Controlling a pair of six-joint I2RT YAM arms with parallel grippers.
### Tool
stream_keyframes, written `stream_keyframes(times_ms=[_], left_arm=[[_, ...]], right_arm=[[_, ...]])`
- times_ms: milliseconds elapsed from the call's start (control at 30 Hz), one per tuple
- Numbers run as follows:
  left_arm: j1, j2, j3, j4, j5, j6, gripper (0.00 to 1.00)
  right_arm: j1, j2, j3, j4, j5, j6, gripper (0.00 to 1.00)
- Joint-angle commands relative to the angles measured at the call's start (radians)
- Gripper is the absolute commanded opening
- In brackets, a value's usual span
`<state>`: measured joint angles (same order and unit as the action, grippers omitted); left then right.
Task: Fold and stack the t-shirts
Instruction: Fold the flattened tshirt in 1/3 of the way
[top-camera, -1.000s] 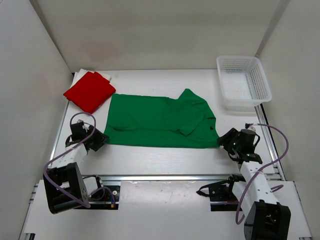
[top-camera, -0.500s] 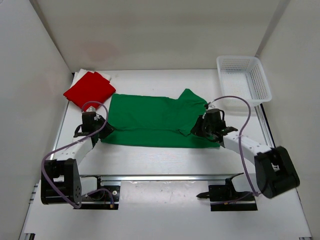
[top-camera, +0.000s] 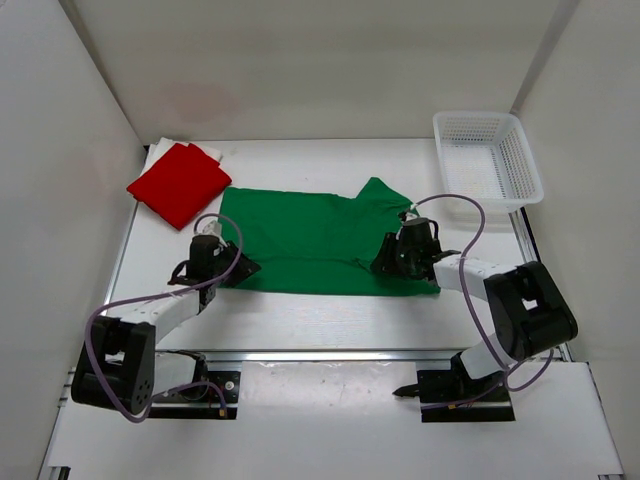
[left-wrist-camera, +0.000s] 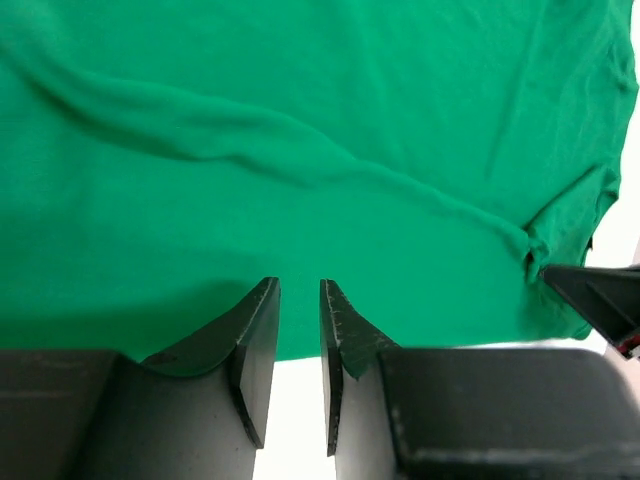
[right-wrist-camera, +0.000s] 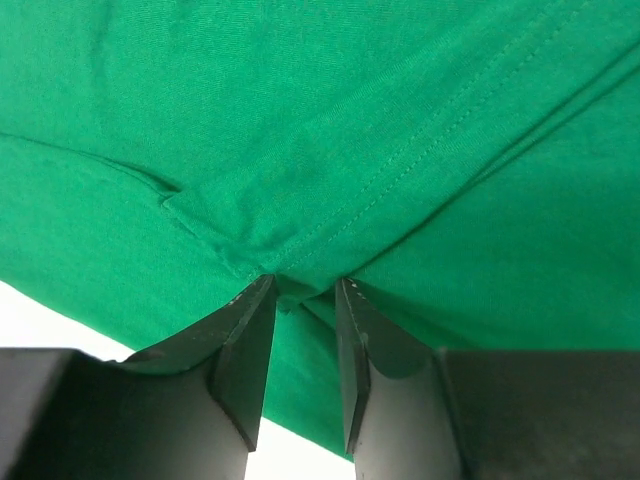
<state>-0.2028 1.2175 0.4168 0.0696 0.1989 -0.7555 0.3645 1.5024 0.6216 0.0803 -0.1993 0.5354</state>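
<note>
The green t-shirt (top-camera: 310, 235) lies spread flat in the middle of the table, one sleeve folded over at its right end. The red t-shirt (top-camera: 178, 180) lies folded at the back left, on the white t-shirt (top-camera: 163, 146), of which only corners show. My left gripper (top-camera: 243, 268) is at the green shirt's near left corner; in the left wrist view the gripper (left-wrist-camera: 295, 290) has a narrow gap over the shirt's (left-wrist-camera: 300, 130) near edge, with nothing between the fingers. My right gripper (top-camera: 383, 264) is on the folded sleeve; in the right wrist view the gripper (right-wrist-camera: 305, 285) is part open over a fold of green cloth (right-wrist-camera: 300, 100).
A white plastic lattice basket (top-camera: 478, 117) stands at the back right corner. White walls close in the table on the left, back and right. A metal rail (top-camera: 330, 353) runs along the near edge between the arm bases.
Both arms have swung in from the table's near sides to the green shirt. The left gripper came right to its near left corner. The right gripper came left onto the folded sleeve.
</note>
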Motion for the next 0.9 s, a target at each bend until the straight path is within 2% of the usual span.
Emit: stream_keyframes(times_ms=[0,200,367,433,500,567,633,733,800,867], left_arm=[[0.058,-0.021,-0.032,0.059,0.031,-0.019,0.33],[0.100,-0.055,-0.072,0.062,0.048,-0.010,0.33],[0.141,-0.120,-0.067,-0.002,0.036,0.008,0.33],[0.189,-0.151,-0.059,-0.048,0.036,0.041,0.31],[0.264,-0.191,-0.055,-0.118,0.031,0.065,0.32],[0.285,-0.203,-0.043,-0.148,0.027,0.081,0.32],[0.310,-0.205,-0.055,-0.163,0.033,0.081,0.34],[0.397,-0.199,-0.091,-0.189,0.072,0.081,0.37],[0.422,-0.211,-0.095,-0.215,0.056,0.082,0.38],[0.416,-0.223,-0.089,-0.241,0.013,0.096,0.40]], right_arm=[[0.001,0.022,0.017,0.068,-0.026,0.008,0.29],[-0.016,0.081,0.044,0.124,-0.097,0.044,0.09],[-0.001,0.152,0.176,0.111,-0.121,0.052,0.07],[-0.004,0.200,0.287,0.086,-0.127,0.060,0.06],[0.001,0.217,0.341,0.072,-0.115,0.044,0.09],[0.004,0.194,0.366,0.044,-0.074,0.025,0.15],[0.002,0.154,0.346,0.024,-0.037,-0.006,0.26],[-0.009,0.003,0.217,0.051,0.006,-0.009,0.35],[-0.010,-0.101,0.114,0.061,0.026,-0.002,0.36],[-0.027,-0.207,-0.029,0.058,0.035,0.012,0.32]])
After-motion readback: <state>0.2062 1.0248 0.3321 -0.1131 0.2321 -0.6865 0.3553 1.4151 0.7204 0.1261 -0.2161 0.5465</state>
